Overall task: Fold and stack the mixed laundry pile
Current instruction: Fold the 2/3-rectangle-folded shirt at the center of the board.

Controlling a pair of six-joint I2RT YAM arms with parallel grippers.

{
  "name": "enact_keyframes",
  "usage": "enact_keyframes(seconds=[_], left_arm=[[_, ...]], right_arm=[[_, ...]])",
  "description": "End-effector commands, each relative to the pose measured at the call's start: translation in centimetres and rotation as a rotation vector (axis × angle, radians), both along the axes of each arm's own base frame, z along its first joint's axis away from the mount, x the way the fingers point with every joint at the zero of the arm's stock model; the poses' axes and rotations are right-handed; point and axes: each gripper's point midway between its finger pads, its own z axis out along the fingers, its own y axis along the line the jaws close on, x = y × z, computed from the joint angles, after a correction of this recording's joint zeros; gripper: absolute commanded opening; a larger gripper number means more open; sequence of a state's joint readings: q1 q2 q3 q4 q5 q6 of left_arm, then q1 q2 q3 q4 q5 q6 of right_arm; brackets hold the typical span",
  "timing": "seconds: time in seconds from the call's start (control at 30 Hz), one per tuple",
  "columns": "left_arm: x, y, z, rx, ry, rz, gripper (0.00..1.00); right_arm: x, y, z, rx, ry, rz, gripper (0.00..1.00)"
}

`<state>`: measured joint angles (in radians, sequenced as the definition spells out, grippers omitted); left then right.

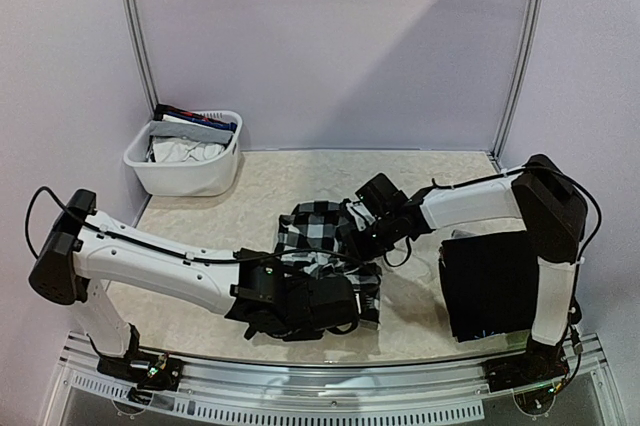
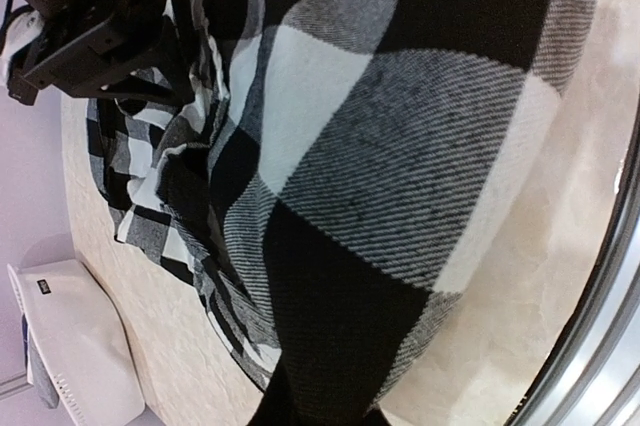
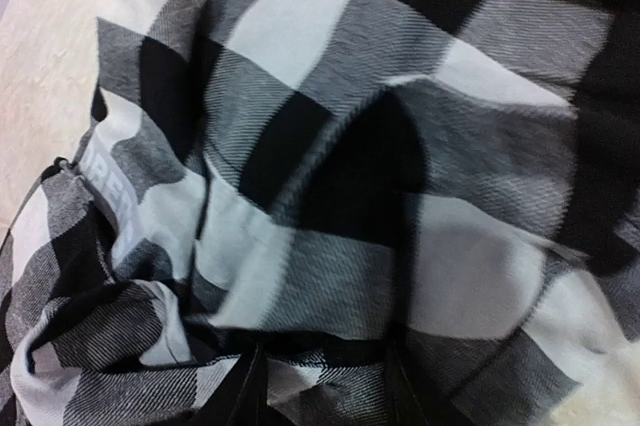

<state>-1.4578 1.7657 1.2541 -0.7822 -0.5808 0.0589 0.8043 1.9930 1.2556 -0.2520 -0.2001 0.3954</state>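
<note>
At the far left of the table (image 1: 300, 174) stands a white basket (image 1: 186, 179) with pale and blue garments (image 1: 190, 144) bundled inside. To its right and nearer, the left gripper (image 1: 300, 308) sits low over the near edge of the checkered shirt (image 1: 322, 228), which lies crumpled at the table's middle. This gripper's jaws are pressed together. In the left wrist view the plaid fabric runs right down to them, though I cannot tell whether a fold is caught. The right gripper (image 1: 358, 232) rests on the shirt's right side. In the right wrist view its dark fingers (image 3: 246, 396) stand apart with plaid bunched between them; pinched or loose, I cannot tell. On the near right, well apart from the shirt, lies a flat black piece (image 1: 490, 286).
</note>
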Motion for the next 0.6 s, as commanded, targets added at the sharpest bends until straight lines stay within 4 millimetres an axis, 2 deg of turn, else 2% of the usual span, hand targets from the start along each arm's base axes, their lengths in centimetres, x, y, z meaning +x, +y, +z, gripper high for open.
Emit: enact_keyframes(seconds=[0.0,0.13,0.27,0.4,0.47,0.57], left_arm=[[0.0,-0.8,2.9,-0.034,-0.035,-0.03,0.0],[0.5,-1.5,4.4,-0.034,-0.067,-0.052,0.0],[1.3,-2.0,4.9,-0.018,-0.081,-0.06,0.0],[2.3,-2.2,5.9,-0.02,-0.081,-0.075,0.0],[2.7,-2.6,6.6,-0.024,-0.079,-0.091,0.0],[3.3,-3.2,7.4,-0.03,-0.081,-0.111,0.0]], right_arm=[[0.5,-1.7,3.7,-0.034,-0.064,-0.022,0.43],[-0.1,-2.1,8.7,0.032,-0.135,-0.004,0.49],[-1.4,-2.0,12.0,0.131,-0.19,0.061,0.5],[-3.5,-0.8,13.2,0.246,-0.184,0.168,0.45],[-4.5,0.0,13.0,0.292,-0.155,0.228,0.42],[-6.3,1.2,11.6,0.351,-0.083,0.343,0.38]])
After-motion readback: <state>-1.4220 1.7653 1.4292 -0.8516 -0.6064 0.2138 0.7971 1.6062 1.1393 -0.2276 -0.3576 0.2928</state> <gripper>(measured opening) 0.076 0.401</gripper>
